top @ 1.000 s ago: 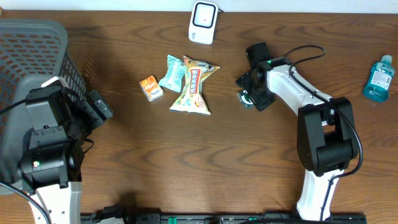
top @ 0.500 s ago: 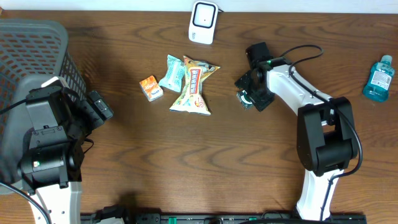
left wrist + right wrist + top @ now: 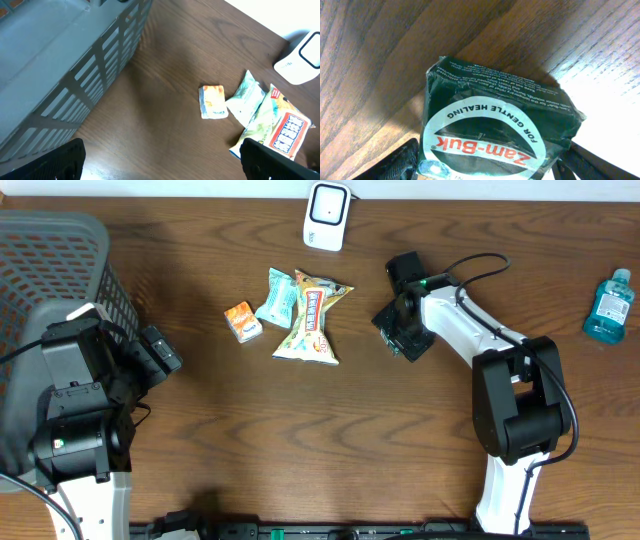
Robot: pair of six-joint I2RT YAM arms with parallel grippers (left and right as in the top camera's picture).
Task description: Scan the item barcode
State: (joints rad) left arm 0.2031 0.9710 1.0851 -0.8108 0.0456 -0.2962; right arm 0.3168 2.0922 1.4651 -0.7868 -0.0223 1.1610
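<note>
Green Zam-Buk box [image 3: 495, 120] between fingers [image 3: 392, 162] of right tool [image 3: 490, 162]

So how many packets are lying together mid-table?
3: a small orange packet at the left, a teal packet beside it, and a larger snack bag at the right. Something could lie hidden under the bag.

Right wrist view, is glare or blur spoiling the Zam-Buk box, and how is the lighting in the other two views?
Right wrist view: glare blows out the table right of the Zam-Buk box, but its label is sharp. Left wrist view: even light, a soft shadow beside the basket. Overhead view: even light, nothing blown out.
</note>
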